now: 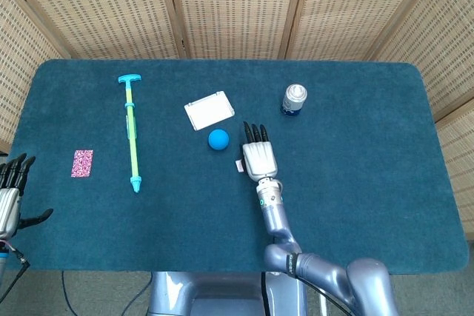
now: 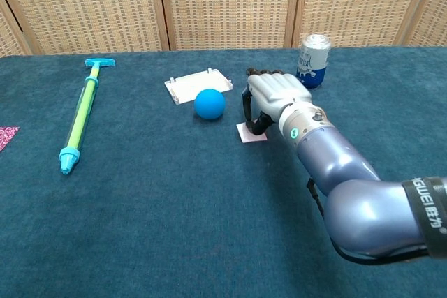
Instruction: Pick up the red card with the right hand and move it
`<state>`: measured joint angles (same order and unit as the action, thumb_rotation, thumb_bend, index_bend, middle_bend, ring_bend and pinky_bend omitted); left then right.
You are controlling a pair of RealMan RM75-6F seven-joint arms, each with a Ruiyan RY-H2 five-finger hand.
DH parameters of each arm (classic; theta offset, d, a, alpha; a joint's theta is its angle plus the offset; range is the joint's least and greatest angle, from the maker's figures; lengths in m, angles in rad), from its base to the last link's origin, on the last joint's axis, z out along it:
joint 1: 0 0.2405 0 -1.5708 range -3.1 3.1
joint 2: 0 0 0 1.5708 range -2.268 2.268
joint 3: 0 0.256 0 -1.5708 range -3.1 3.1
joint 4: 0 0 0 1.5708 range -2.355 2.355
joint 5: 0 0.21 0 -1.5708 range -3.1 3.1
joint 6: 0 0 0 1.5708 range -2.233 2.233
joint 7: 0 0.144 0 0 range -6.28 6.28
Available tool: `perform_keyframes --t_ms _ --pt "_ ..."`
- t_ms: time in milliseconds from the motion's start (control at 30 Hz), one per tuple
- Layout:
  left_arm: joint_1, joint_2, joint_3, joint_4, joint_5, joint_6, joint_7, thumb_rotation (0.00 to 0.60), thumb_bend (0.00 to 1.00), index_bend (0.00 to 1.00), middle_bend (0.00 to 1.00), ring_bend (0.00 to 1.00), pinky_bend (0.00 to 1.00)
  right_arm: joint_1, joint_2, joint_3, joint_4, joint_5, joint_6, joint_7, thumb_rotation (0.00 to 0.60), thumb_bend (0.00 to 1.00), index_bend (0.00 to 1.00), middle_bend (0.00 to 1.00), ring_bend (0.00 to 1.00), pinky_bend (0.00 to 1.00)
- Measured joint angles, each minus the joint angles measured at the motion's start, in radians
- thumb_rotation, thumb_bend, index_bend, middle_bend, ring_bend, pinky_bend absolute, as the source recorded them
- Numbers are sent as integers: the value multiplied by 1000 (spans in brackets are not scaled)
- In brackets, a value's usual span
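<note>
The red card [image 2: 251, 132] is pinched at its upper edge between the thumb and fingers of my right hand [image 2: 274, 97]. From the chest view the card shows a pale face with only a trace of red. In the head view only a small pale sliver of the card [image 1: 239, 166] sticks out at the left of the right hand [image 1: 259, 158], which lies palm down over it. Whether the card's lower edge still touches the cloth I cannot tell. My left hand [image 1: 10, 196] hangs at the table's near left edge, fingers apart and holding nothing.
A blue ball [image 2: 209, 103] lies just left of the right hand, with a white tray [image 2: 198, 85] behind it. A drink can [image 2: 313, 51] stands behind the hand on the right. A green and blue pump [image 1: 132, 132] and a pink patterned card [image 1: 82, 163] lie far left.
</note>
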<state>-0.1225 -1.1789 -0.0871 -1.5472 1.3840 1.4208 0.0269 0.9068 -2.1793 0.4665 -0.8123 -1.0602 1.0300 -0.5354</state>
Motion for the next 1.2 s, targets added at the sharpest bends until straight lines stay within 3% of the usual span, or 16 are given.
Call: perform_keyframes --t_ms 467,767,967,1200 --pt "-1 0 -4 4 -11 -4 -1 600 166 0 0 0 7 33 41 40 -26 3 32 1 600 641 609 73 0 0" --pt "-3 -4 1 5 -6 -9 8 600 166 0 0 0 7 -1 106 41 -112 4 70 2 600 635 607 72 0 0" --pt "-4 -9 8 0 12 -1 26 600 166 0 0 0 7 -70 183 35 -264 25 85 24 600 633 604 66 0 0" --pt "-2 -20 19 -7 39 20 66 600 166 0 0 0 7 -204 351 -9 -561 39 114 69 600 632 609 66 0 0"
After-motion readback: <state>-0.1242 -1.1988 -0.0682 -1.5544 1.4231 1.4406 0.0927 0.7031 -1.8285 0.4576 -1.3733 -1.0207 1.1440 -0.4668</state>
